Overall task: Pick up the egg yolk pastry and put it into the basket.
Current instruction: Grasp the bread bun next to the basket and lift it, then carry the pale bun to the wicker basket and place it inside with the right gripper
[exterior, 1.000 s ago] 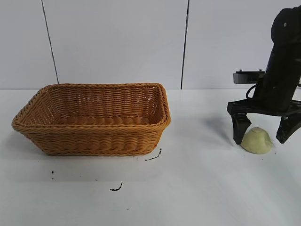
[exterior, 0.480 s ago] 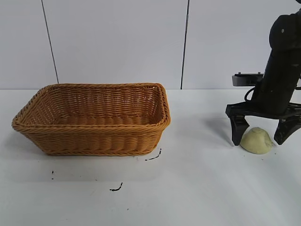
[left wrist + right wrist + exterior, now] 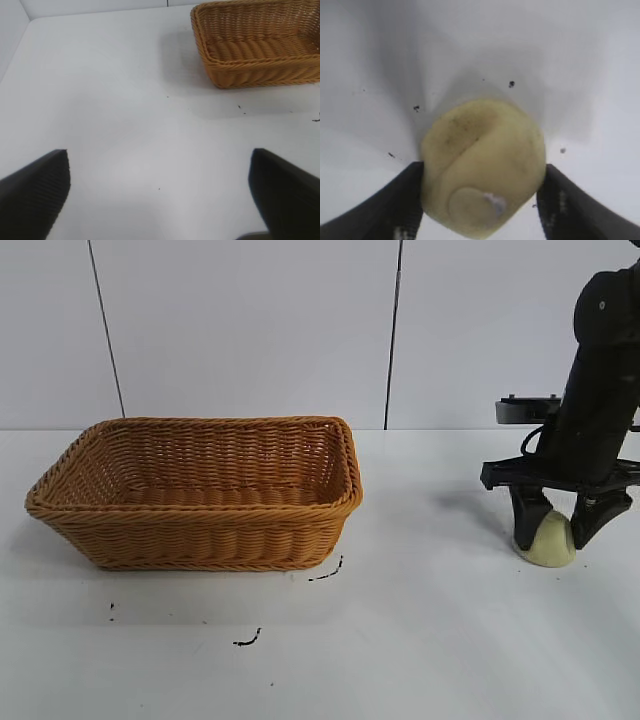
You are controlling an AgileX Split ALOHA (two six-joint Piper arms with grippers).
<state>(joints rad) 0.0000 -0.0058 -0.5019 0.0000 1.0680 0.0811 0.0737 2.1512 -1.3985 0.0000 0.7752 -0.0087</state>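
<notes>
- basket point(image 3: 200, 495) sits on the table point(image 3: 420, 640), over on the left
- egg yolk pastry point(image 3: 547, 540) is on the table well right of the basket, wedged between the right gripper point(image 3: 558, 532) fingers

Your right arm point(image 3: 600, 380) is matte black, rounded casing, grey bracket and black cable above the fingers point(image 3: 527, 520); left gripper's fingers point(image 3: 35, 192) show black ribbed pads.

The right claw point(image 3: 559, 533) covers both flanks of the small pale yellow domed pastry point(image 3: 549, 542). In the left wrist view the orange-brown woven wicker basket point(image 3: 250, 47), far beyond the left claw point(image 3: 160, 192), is cropped.
</notes>
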